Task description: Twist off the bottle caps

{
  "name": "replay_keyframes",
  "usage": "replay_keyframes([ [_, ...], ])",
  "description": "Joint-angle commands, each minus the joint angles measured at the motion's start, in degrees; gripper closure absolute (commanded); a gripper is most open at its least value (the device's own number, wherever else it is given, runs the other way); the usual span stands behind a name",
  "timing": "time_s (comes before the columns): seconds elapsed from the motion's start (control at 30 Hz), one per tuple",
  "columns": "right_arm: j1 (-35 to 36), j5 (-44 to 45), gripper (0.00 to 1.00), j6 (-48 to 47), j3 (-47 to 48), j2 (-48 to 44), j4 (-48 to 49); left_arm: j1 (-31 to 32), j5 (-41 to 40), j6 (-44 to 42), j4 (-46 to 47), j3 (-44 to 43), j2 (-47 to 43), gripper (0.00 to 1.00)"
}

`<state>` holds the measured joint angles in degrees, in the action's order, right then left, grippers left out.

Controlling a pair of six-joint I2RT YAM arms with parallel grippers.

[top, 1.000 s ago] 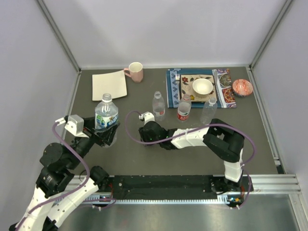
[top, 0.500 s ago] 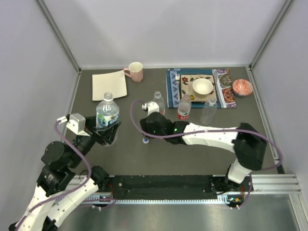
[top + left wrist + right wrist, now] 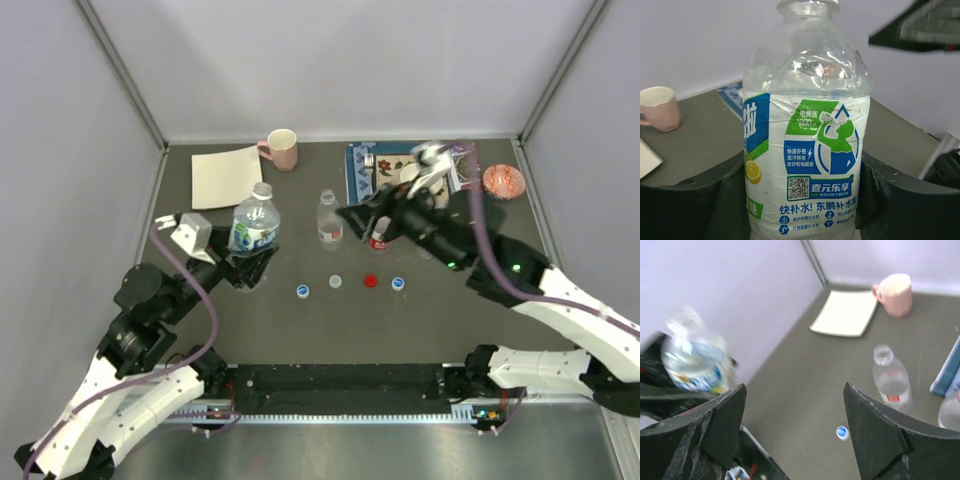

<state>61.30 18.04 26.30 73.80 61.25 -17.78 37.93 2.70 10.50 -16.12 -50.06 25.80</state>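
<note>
Left claw [image 3: 805,200]: I find it clamped on the large bottle [image 3: 257,222], one dark finger on each side of the label. The bottle stands roughly upright in the wrist view, but its top is cut off there.

Right claw [image 3: 794,390]: its fingers are spread wide with nothing between them, and it is held up off the table [image 3: 300,330].

Caps: I count four, lying apart in a loose row on the table to the right of the left claw and nearer than the right claw. From the left claw outward they are a blue cap [image 3: 302,291], a grey cap [image 3: 335,282], a red cap [image 3: 371,281] and a second blue cap [image 3: 398,284].

Bottles: I count four. Besides the held one, a small open bottle [image 3: 329,217] stands just left of the right claw. A red-labelled bottle [image 3: 380,239] is partly covered by the right claw. A clear bottle just right of that one is mostly hidden behind the right arm.

Beyond the left claw there is one cream sheet [image 3: 227,177] and one pink mug [image 3: 283,149]. Beyond the right claw there is one blue patterned mat [image 3: 362,180] and one red patterned bowl [image 3: 503,181].

The table surface is dark grey and matte. Pale plain walls [image 3: 350,60] enclose it on three sides.
</note>
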Motion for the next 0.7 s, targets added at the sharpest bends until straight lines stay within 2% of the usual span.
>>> replay_keyframes([
  [0.0,-8.97,-23.14,0.21,5.59,4.42,-4.56,2.21,-0.05,17.36,2.59,8.37,-2.58,5.56,0.49],
  [0.1,-9.79,-31.46,0.20,7.88,5.47,-4.92,7.22,-0.05,28.63,4.70,10.31,-4.16,10.66,0.49],
  [0.23,-9.79,-33.33,0.19,7.54,6.27,-3.87,8.73,-0.05,34.82,7.42,13.22,-5.39,16.55,0.50],
  [0.67,-9.62,-29.91,0.23,5.69,4.42,-0.70,7.67,0.04,34.57,10.06,15.68,-6.19,18.67,0.50],
])
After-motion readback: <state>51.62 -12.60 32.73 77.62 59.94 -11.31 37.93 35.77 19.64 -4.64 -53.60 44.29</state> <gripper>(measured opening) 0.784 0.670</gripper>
